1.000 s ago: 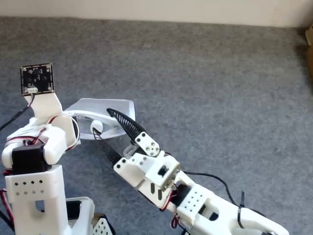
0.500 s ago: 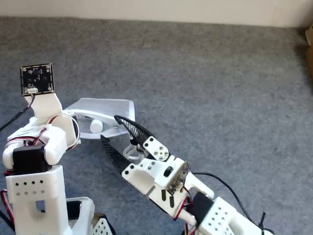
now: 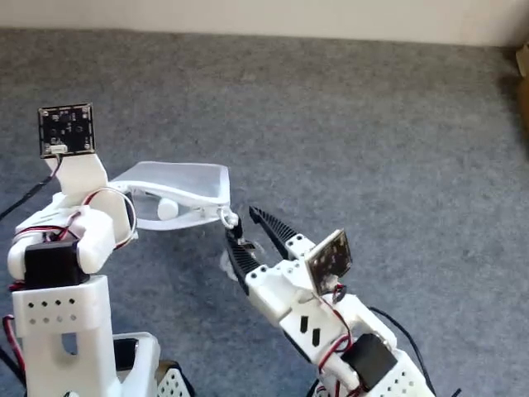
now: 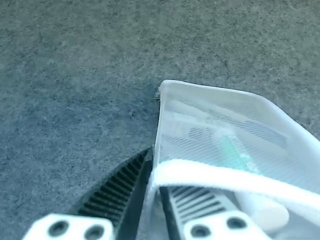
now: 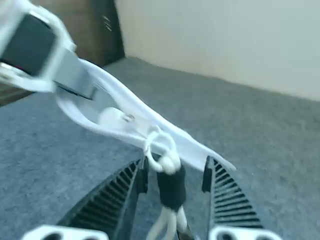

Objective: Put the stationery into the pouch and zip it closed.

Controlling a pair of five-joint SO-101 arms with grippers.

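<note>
- Pouch [image 3: 194, 184], left of centre in the high view, is already carrying the stationery [image 4: 231, 146].
- Left gripper [image 4: 156, 175] is clamping its edge.
- Right gripper [image 3: 240, 223] is sitting spread around the zip pull [image 5: 161, 145]; zipping looks unfinished.

The grey, carpet-like surface [image 3: 372, 132] is running back to a pale wall [image 3: 289, 16], bearing a white arm base [image 3: 62, 347] at its near left corner.

Grips the rim of the pouch [image 4: 225, 130] with the left tool [image 4: 155, 175], jaws closed on it, with the left arm folded upright at the near left. Points the right tool [image 3: 240, 223] toward that arm, jaws spread apart, forearm stretched low behind it.
</note>
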